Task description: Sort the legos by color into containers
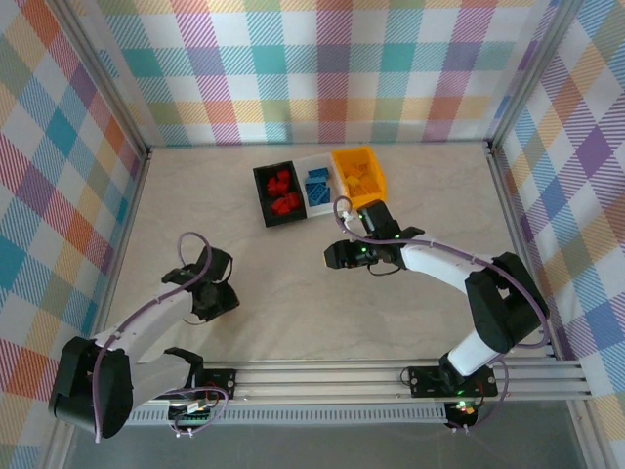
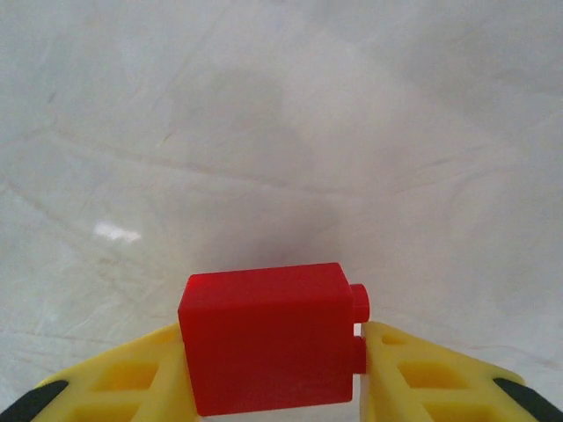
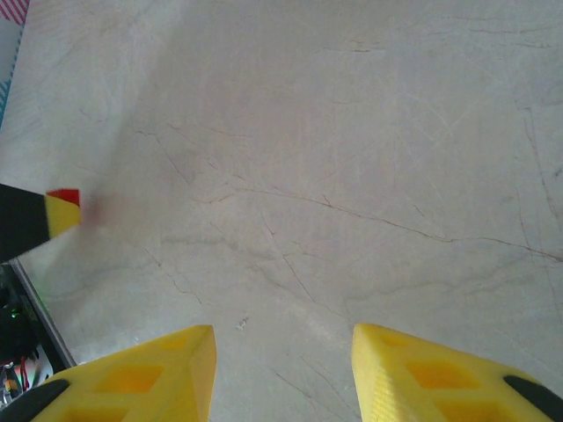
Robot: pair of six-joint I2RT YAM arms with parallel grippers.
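Left tool (image 1: 213, 296) clamps the red lego (image 2: 268, 347). The black bin (image 1: 261, 195) holding red bricks (image 1: 285, 203) lies ahead and to its right, well apart. Right tool (image 3: 281, 338), jaws apart and empty, sits nearer it.

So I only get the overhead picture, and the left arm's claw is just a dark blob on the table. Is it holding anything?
Observer: Yes. Its wrist camera shows the left gripper closed on a small red studded plastic brick, with the studs facing one finger.
Operator: And the other arm?
Observer: The right gripper holds nothing. Bare marbled tabletop shows between its yellow fingers, which stand apart.
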